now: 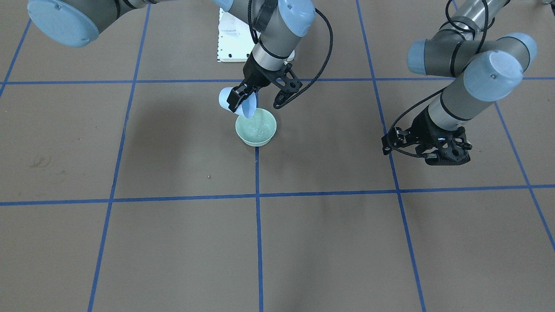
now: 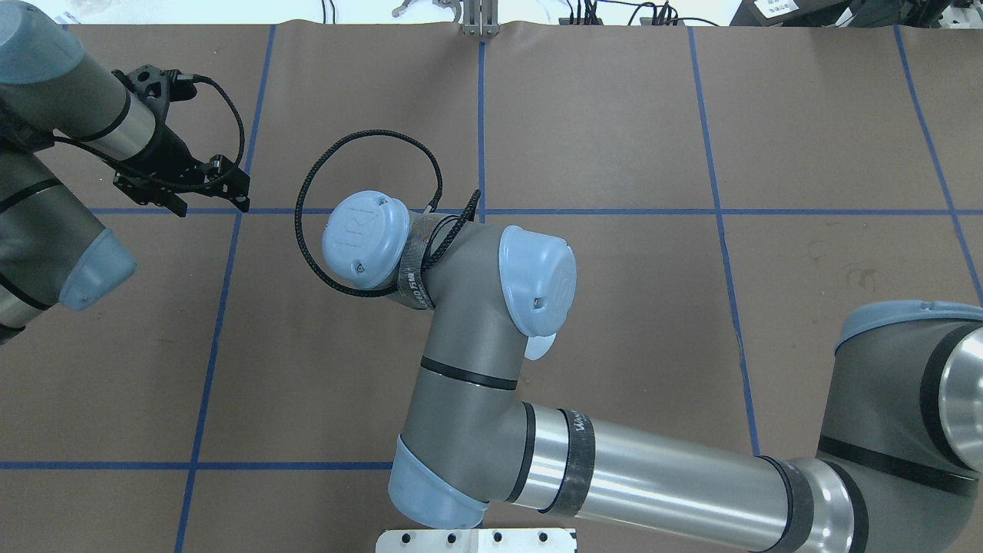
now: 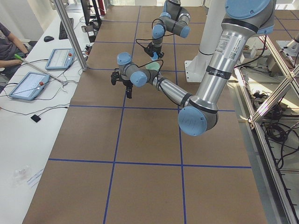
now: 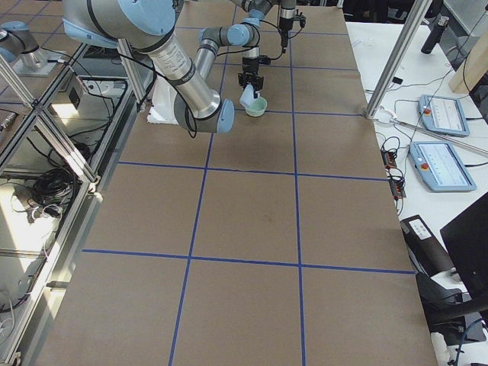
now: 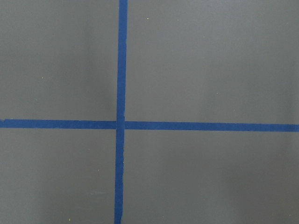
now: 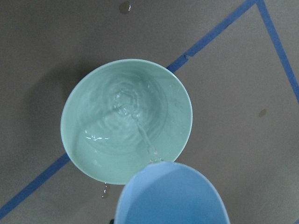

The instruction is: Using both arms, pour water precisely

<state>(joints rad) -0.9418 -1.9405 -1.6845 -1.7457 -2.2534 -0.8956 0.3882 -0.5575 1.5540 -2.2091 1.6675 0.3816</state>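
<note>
- Pouring step: right gripper [image 1: 243,100], clenched on tilted pale-blue plastic cup [image 1: 225,99], streams clear water [image 6: 122,109] into round mint-green bowl [image 1: 256,128], upper centre.
- Idle left gripper [image 1: 427,149], frame right: wide open and empty.
- Next, probably: level cup gently.

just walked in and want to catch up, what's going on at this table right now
The right gripper holds a light blue cup tipped over a pale green bowl. A thin stream of water runs from the cup's lip into the bowl, which already holds a shallow, rippling pool. The left gripper hangs over bare table well off to the side, holding nothing and taking no part in the pour at this moment.
</note>
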